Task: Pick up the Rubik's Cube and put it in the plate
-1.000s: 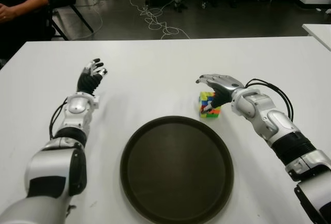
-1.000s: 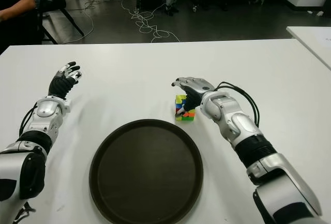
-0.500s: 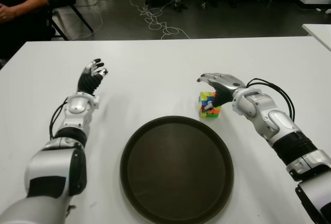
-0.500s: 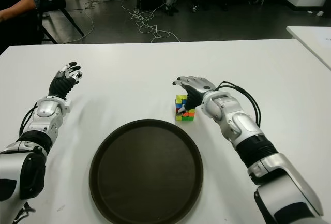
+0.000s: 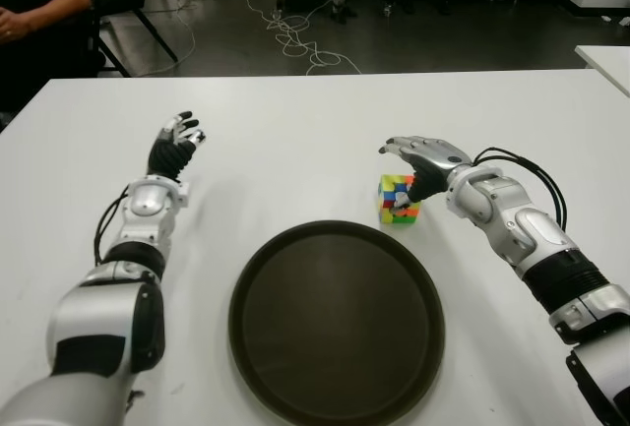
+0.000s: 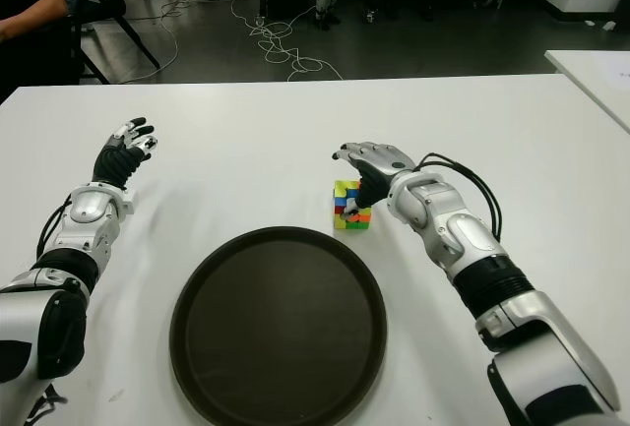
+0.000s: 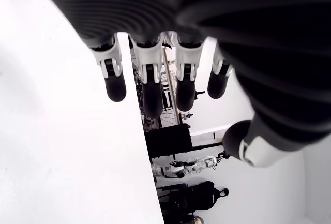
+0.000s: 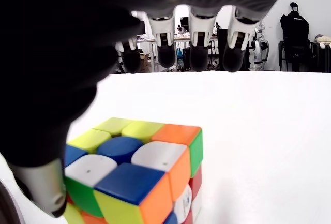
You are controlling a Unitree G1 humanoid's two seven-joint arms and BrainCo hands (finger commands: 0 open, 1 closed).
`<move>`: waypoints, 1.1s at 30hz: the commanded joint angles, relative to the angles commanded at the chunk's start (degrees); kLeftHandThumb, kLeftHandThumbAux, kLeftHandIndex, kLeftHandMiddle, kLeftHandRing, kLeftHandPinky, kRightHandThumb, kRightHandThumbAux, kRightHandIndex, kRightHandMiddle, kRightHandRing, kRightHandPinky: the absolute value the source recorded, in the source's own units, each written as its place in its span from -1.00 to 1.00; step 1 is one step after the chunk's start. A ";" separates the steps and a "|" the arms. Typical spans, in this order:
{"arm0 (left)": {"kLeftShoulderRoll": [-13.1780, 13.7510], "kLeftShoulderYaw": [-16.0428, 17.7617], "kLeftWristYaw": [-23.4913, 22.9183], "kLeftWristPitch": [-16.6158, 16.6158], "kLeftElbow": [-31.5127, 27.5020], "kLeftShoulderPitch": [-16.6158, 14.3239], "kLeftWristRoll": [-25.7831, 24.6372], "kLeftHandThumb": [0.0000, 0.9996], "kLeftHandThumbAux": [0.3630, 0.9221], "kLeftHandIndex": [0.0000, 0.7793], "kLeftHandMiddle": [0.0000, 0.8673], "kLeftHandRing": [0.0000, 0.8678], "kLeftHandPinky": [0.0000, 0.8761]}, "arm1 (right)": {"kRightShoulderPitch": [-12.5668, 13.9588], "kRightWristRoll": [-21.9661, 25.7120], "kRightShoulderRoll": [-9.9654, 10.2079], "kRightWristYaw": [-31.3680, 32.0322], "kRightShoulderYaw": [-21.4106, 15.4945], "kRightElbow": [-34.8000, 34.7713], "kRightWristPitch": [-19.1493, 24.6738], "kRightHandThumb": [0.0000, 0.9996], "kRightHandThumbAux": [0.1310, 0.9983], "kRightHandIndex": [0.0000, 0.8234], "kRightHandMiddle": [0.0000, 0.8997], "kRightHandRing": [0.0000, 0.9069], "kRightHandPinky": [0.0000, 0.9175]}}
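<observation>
1. Shifted slightly toward the table's right edge since a second ago: right hand [image 5: 418, 157], fingers arched over the Rubik's Cube [image 5: 399, 198], thumb down against its near face, other fingers spread above and past it. Not closed on anything yet.
2. Unchanged over the same second: cube, plate and left hand.
3. White table [image 5: 295, 131]: smooth, matte, broad, with straight edges.
4. Plate [image 5: 337, 320]: large, round, dark brown, shallow raised rim, dull finish, nothing in it. Close to the table's near edge, about midway between left and right edges.
5. Left hand [image 5: 174, 143]: idle, well toward the table's left edge, fingers loosely extended, holding nothing. Black ribbed palm, white-and-black finger segments.
6. Rubik's Cube: small, glossy plastic, rounded tiles in green, yellow, orange, blue, white and red, scrambled. Sitting flat on the table just beyond the plate's far-right rim, apart from it.
7. Progress, as a judgement: reach done, grasp only starting. Left to do: closing on the cube, lifting, carrying over the rim, releasing in the plate.
</observation>
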 joint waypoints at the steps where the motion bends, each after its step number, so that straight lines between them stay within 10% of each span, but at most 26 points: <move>1: 0.00 -0.05 0.08 0.02 0.01 -0.01 0.04 -0.69 -0.26 -0.78 -0.65 -0.69 -0.75 | -0.04 0.04 0.10 -0.17 -0.02 0.21 -0.07 -1.00 0.30 -0.92 -0.96 -0.86 -0.74; 33: -0.05 -0.12 0.94 0.42 0.09 0.01 0.31 -0.70 -0.25 -0.76 -0.63 -0.67 -0.75 | -0.97 -0.13 0.81 5.16 1.79 1.25 -1.29 -1.00 0.28 -0.98 -1.00 -0.85 -0.68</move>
